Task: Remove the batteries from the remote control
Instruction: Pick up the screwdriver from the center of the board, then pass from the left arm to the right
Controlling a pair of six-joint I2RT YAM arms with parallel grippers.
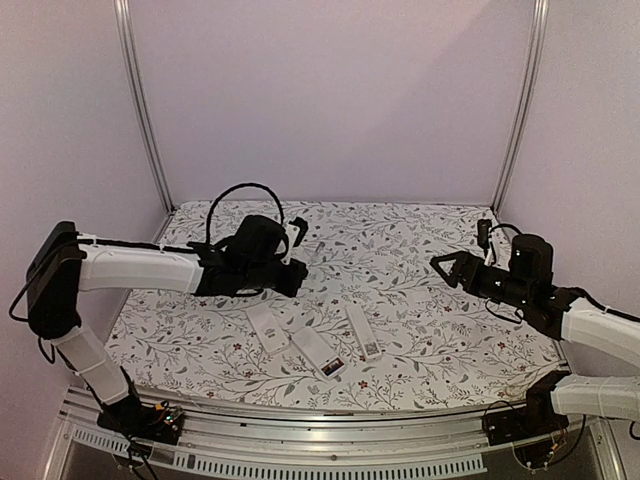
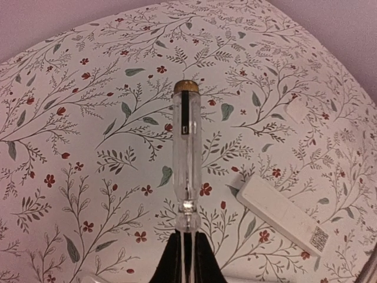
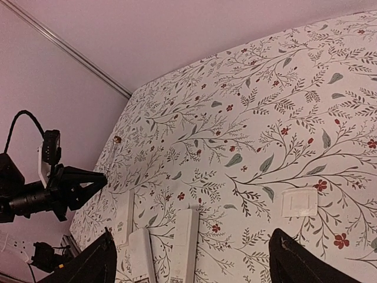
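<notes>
Currently my left jaws are clenched on the tool (image 2: pixel 186 159), held out over the table (image 1: pixel 420 300), probably for prying. Meanwhile my right jaws hang spread and empty, likely free to take the tool. I can't make out the batteries, presumably inside the remotes lying mid-table.

Left arm (image 1: pixel 140 268) reaches inward, left gripper (image 2: pixel 187 254) clamped on a clear tool (image 2: pixel 186 153) (tool points forward); right arm (image 1: pixel 600 335) elbow-bent, right gripper (image 1: pixel 443 270) jaws spread wide.
</notes>
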